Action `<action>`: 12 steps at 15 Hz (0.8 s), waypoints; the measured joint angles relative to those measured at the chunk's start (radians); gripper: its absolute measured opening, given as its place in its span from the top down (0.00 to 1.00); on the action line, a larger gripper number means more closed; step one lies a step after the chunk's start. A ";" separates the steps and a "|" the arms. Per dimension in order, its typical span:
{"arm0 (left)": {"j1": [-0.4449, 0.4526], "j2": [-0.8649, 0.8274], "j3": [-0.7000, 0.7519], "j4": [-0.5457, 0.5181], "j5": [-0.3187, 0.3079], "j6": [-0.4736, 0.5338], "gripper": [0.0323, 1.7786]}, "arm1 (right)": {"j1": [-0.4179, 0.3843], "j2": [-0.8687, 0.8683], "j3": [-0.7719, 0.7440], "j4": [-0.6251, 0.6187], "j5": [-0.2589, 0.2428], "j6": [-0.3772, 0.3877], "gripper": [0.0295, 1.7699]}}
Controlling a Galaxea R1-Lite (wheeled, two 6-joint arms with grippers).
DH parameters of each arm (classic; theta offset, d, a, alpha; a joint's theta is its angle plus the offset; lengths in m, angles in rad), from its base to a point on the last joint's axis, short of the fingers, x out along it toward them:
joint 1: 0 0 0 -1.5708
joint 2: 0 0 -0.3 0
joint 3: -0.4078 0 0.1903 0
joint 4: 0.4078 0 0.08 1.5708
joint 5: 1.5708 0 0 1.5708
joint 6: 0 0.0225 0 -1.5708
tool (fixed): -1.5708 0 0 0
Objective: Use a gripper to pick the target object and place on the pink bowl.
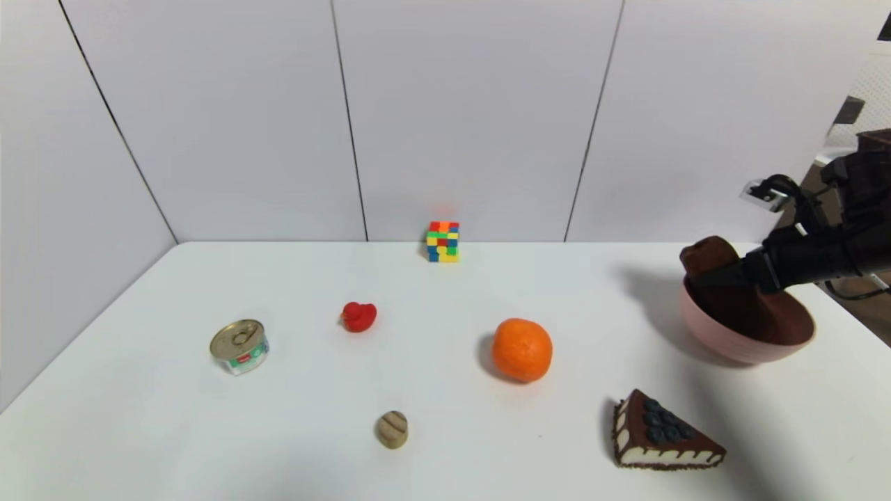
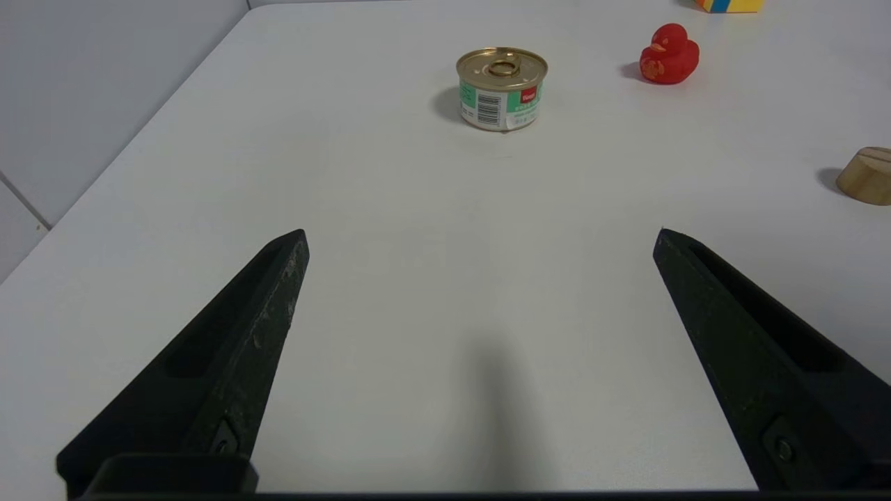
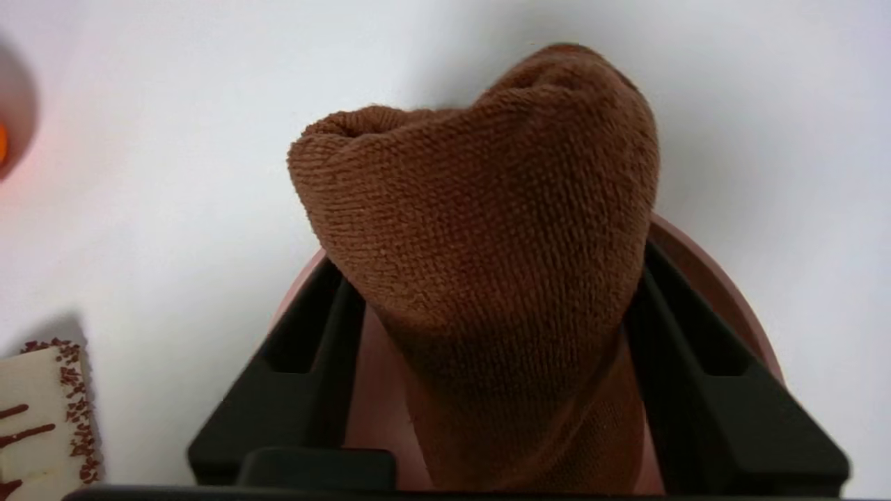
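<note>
The target object [image 1: 710, 256], a dark brown fuzzy rolled towel [image 3: 487, 209], lies in the pink bowl [image 1: 731, 346] at the right side of the table, one end sticking up over the bowl's far rim. My right gripper [image 1: 704, 278] reaches in over the bowl from the right. In the right wrist view this gripper [image 3: 491, 261] is open around the towel: one finger is clear of it, with the bowl's pink inside [image 3: 379, 390] showing between, and the other lies against it. My left gripper [image 2: 480, 235] hovers open and empty over bare table.
On the table are a small tin can [image 1: 240, 346], a red duck [image 1: 358, 316], a colourful cube [image 1: 443, 241] at the back wall, an orange [image 1: 522, 350], a wooden piece [image 1: 392, 429] and a cake slice with blueberries [image 1: 661, 431] in front of the bowl.
</note>
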 joint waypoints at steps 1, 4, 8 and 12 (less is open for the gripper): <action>0.000 0.000 0.000 0.000 0.000 0.000 0.00 | -0.004 -0.014 0.000 0.004 0.000 0.000 0.29; 0.000 0.000 0.000 0.000 0.000 0.000 0.00 | -0.018 -0.083 0.002 0.055 0.001 0.000 0.21; 0.000 0.000 0.000 0.000 0.000 0.000 0.00 | -0.043 -0.232 0.014 0.136 0.000 0.000 0.14; 0.000 0.000 0.000 0.000 0.000 0.000 0.00 | -0.086 -0.477 0.109 0.158 -0.002 0.006 0.10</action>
